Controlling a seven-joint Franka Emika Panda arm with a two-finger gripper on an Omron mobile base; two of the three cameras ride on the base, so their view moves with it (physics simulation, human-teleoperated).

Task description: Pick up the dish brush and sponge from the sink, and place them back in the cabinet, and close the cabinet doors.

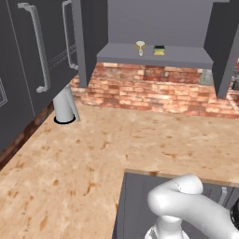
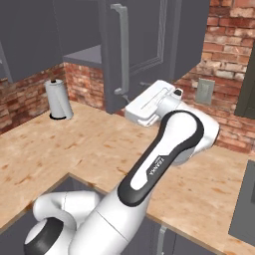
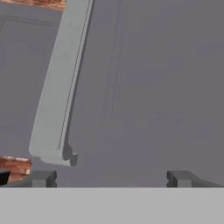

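Note:
The cabinet stands open, with the cream dish brush and the green-and-yellow sponge side by side on its grey shelf. Both cabinet doors are swung out: the left one and the right one. My gripper is open and empty, its fingertips close in front of the right door's outer panel, just right of its silver bar handle. In the right base view my hand sits against that door, below its handle. The counter edge lies under the arm.
A paper towel roll stands on the speckled counter at the left, near tall dark cabinets with long handles. A brick wall runs behind, with an outlet. A dark panel lies in the counter at the right.

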